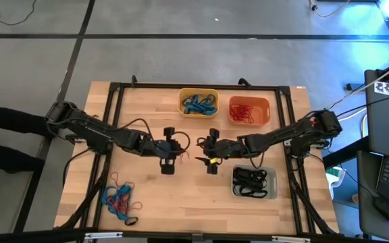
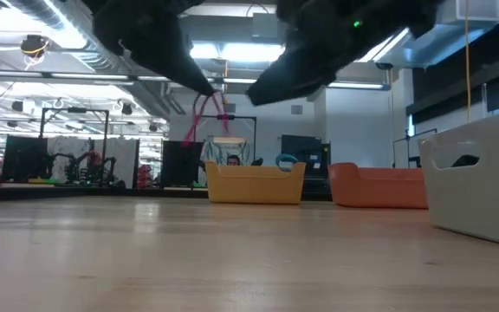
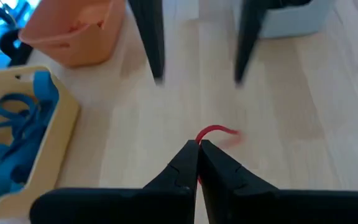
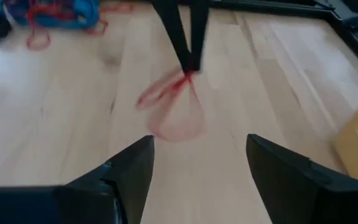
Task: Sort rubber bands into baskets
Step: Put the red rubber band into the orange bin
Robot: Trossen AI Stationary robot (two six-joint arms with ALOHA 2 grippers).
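My left gripper [image 1: 180,153] hovers above the table's middle, shut on a red rubber band [image 4: 174,107] that dangles under it; the low view shows the band [image 2: 206,117] well above the wood. My right gripper [image 1: 204,151] faces it from the right, open, its fingers [image 3: 155,38] apart and clear of the band. A tangle of blue, red and black rubber bands [image 1: 119,199] lies near the front left. At the back stand the yellow basket [image 1: 184,94] with blue bands and the orange basket [image 1: 267,106] with red ones. The grey basket [image 1: 271,194], front right, holds black ones. My left gripper pinches the red band's top [image 4: 186,79] between its two fingertips. The fingers slant down from the table's left. The rest of the band hangs slack in loops below the tips, clear of the table; whether it is one band or more I cannot tell.
Bare wood [image 1: 181,196] lies under and in front of both grippers. A black frame [image 1: 113,108] runs along the table's edges. The room behind shows in the low view, with a person [image 2: 232,160] far off beyond the yellow basket.
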